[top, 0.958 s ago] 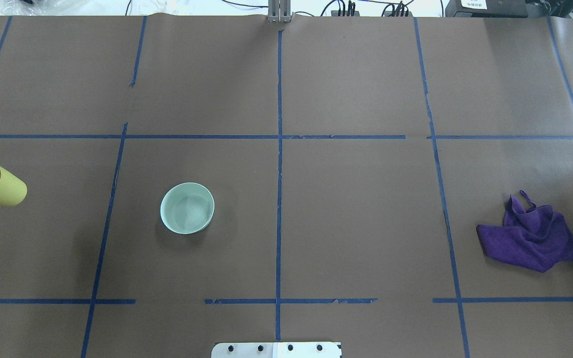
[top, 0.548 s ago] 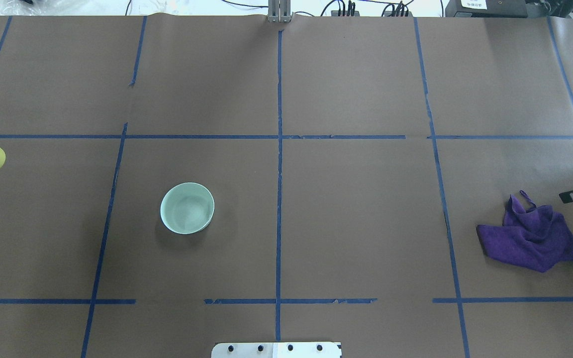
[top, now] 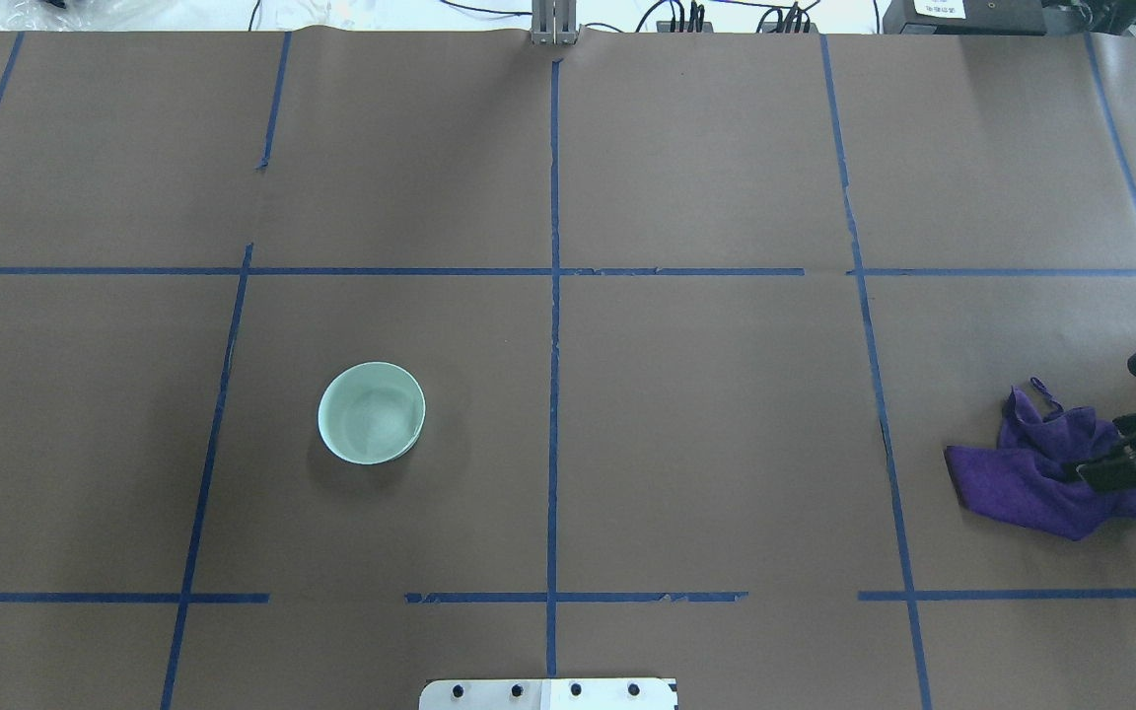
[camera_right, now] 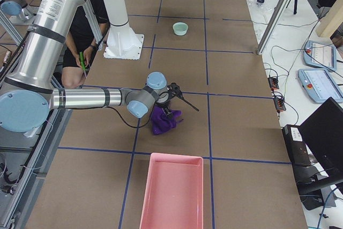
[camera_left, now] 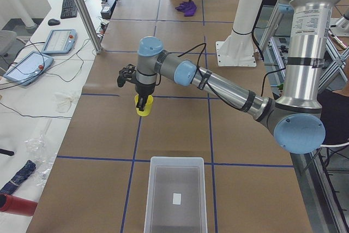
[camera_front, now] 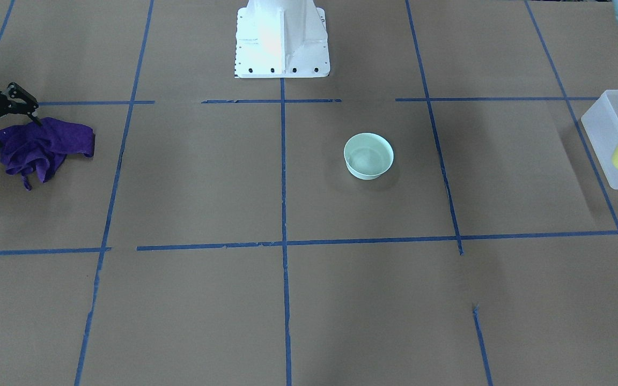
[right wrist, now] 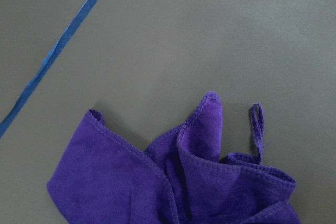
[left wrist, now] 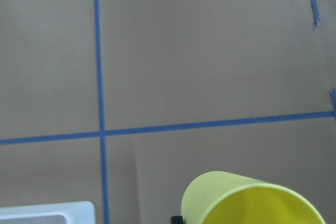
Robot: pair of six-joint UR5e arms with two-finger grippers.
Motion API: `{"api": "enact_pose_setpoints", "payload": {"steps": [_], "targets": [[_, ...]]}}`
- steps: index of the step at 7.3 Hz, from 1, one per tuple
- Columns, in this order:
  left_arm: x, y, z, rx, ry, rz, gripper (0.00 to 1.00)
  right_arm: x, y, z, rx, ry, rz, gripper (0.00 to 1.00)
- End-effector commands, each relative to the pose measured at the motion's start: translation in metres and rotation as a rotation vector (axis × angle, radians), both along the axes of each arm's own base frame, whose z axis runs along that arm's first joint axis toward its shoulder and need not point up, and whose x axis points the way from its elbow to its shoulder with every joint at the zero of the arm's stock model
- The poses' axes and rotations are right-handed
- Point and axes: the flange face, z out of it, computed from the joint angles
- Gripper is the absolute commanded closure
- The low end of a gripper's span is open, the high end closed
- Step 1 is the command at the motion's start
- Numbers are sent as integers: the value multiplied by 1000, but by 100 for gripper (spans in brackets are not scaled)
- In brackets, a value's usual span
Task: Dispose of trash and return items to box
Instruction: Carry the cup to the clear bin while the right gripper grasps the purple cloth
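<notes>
The yellow cup hangs in the air at the robot's left end of the worktop. The left tool pinches it with one finger inside the rim and one outside. In the side view the cup is short of the box, on the side toward the middle of the worktop. The front view shows it overlapping the box, so I cannot tell how near it really is.

A grip on one thin wall is the weak point. The cup hangs tilted and could swing or slip, or be let go early and bounce off the box's rim.

The left arm reaches out long, with its wrist pointing down. The right tool, fingers spread, sits low over the purple cloth and might catch only a fold. The mint bowl stands upright, well apart from both.
</notes>
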Motion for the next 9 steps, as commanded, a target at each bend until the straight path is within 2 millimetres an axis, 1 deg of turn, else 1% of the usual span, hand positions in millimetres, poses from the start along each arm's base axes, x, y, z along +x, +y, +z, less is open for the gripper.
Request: {"api": "enact_pose_setpoints", "payload": {"steps": [1, 3, 4, 5, 6, 7, 8, 9], "targets": [[-26, -7, 14, 8, -30, 6, 100, -25, 14, 12, 21, 43, -45, 0], [-30, -9, 19, 12, -38, 16, 100, -34, 19, 30, 4, 67, -73, 0], [-45, -10, 30, 14, -50, 21, 100, -36, 20, 37, -3, 76, -79, 0], [-54, -13, 42, 10, -61, 32, 100, -34, 23, 39, -9, 79, -83, 0], [-69, -21, 53, 11, -72, 39, 100, -34, 23, 39, -12, 76, -85, 1], [-82, -27, 65, 12, -83, 54, 100, -34, 23, 39, -17, 76, -85, 37], [-91, -28, 75, 7, -114, 51, 100, -34, 24, 40, -21, 79, -85, 83], [-95, -28, 77, 12, -147, 50, 100, -33, 24, 40, -22, 80, -84, 100]]}}
